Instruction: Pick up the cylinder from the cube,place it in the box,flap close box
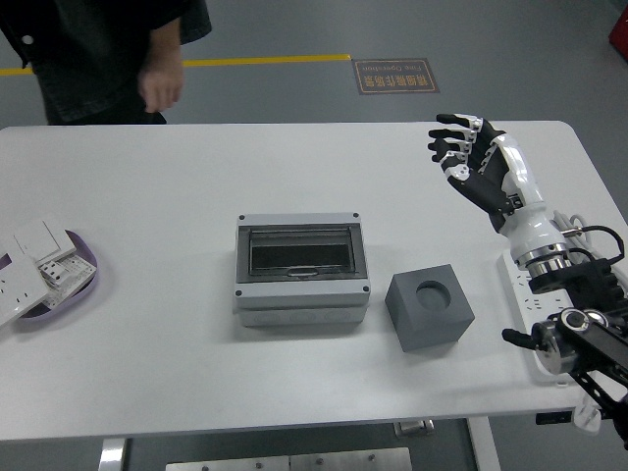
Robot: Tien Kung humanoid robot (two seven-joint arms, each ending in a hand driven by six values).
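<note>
Right hand point(478, 162) is hovering at upper right, fingers spread, holding nothing. Box point(302, 269) is sitting at centre w/ flap shut; cylinder not visible, prob. inside. Cube point(429, 307) socket is showing empty. Flap looks stiff, light plastic; prob. best pressed at front edge.

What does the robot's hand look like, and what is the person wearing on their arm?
The robot's right hand has five black fingers with white patches at the joints, a white forearm shell, a shiny silver ring at the wrist, then chunky black arm parts with a thin black cable. The person's hand comes out of a dark, loose sleeve.
</note>
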